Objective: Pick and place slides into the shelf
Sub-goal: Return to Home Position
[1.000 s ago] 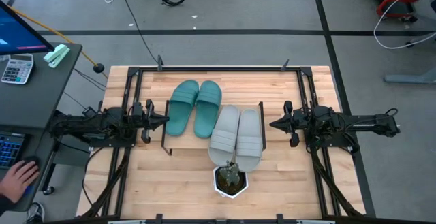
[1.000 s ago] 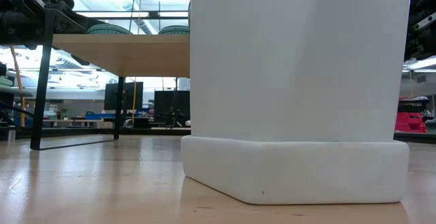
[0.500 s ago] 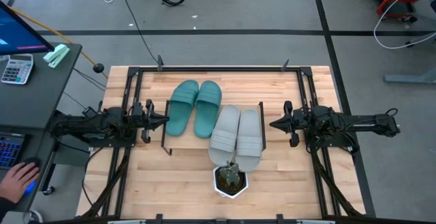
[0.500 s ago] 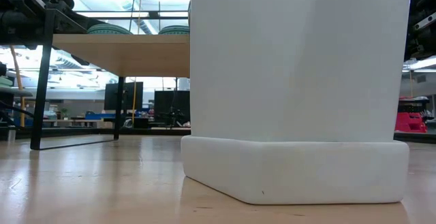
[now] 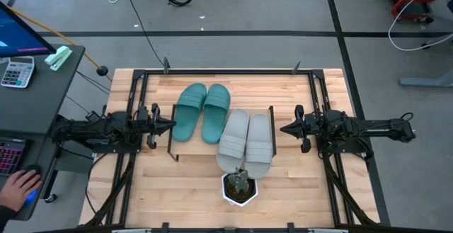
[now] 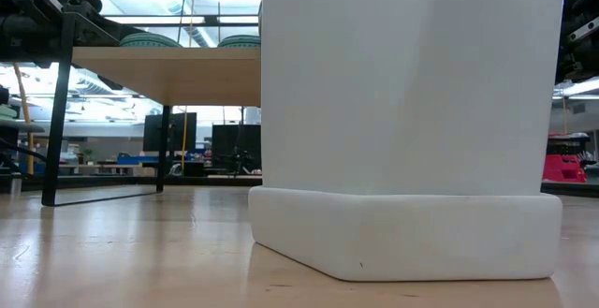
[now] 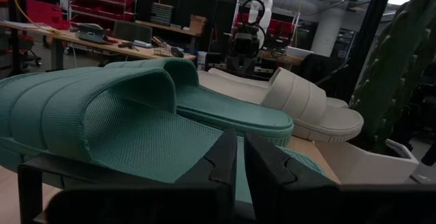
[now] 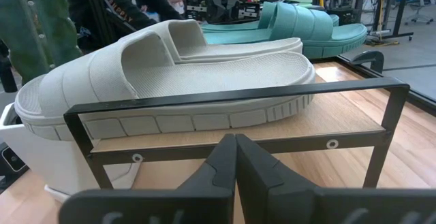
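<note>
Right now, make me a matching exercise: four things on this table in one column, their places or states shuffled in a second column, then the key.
Column one
1. teal-green pair
2. light grey pair
3. white pot
4. left pincer

Column two
A. on the table, in front of the shelf, holding a cactus
B. on the shelf, the half nearer the right pincer
C. shut, beside the shelf's left end
D. on the shelf, the half nearer the left pincer

Pairs: 1-D, 2-B, 3-A, 4-C
</note>
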Robot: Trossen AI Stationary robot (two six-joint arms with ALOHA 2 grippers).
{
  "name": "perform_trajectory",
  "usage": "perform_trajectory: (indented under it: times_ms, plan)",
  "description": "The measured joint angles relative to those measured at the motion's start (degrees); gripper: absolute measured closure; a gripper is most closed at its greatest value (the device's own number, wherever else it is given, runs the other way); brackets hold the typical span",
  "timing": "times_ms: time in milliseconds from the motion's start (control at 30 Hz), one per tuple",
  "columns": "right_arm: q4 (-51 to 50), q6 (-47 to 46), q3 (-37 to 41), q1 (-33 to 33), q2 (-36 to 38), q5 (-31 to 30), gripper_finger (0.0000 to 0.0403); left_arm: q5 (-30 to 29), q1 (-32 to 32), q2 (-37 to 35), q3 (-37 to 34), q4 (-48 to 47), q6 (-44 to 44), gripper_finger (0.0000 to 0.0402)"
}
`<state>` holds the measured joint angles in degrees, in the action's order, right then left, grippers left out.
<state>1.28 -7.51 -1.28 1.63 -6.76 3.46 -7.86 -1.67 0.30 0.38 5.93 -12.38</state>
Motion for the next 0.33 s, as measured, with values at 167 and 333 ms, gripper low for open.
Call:
perform_trajectory:
  times_ms: [167,333]
  plan:
    - [0.0,0.0,0.0,0.0,0.0,0.0,0.0389,0.0,0.0,0.0,0.0,0.0,0.0,0.0367]
    - [0.0,0.0,0.0,0.0,0.0,0.0,0.0389,0.0,0.0,0.0,0.0,0.0,0.0,0.0375]
